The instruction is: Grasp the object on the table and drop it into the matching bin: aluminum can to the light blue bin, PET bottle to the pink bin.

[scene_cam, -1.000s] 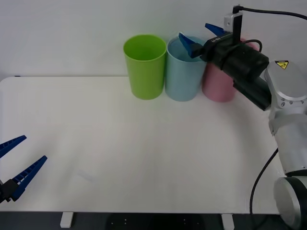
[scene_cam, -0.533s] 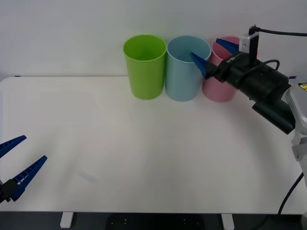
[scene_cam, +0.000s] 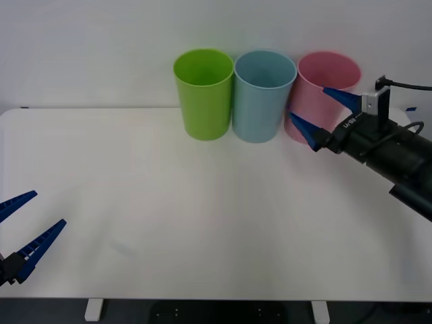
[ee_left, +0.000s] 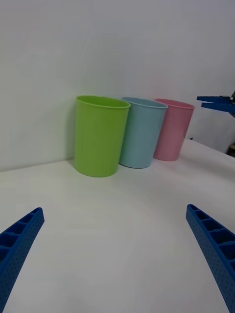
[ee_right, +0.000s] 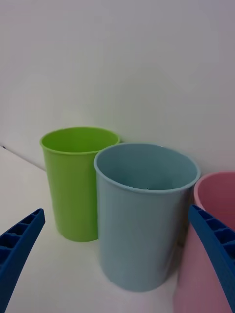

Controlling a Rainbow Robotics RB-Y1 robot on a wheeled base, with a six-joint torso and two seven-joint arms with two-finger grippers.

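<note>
We see our right hand (scene_cam: 318,111) in front of the pink bin (scene_cam: 329,75), wide open and holding nothing. Its blue fingers (ee_right: 215,242) touch no bin. The light blue bin (scene_cam: 264,94) stands just beside the pink one, with a lime green bin (scene_cam: 203,92) next along. Our left hand (scene_cam: 20,226) waits wide open and empty, held up over the near left edge of the white table (scene_cam: 189,216)

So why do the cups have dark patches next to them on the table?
Those are soft shadows. In the front view, faint grey patches sit on the table at the feet of the lime green bin, light blue bin and pink bin. In the left wrist view the shadows are pale too, with no glare.
</note>
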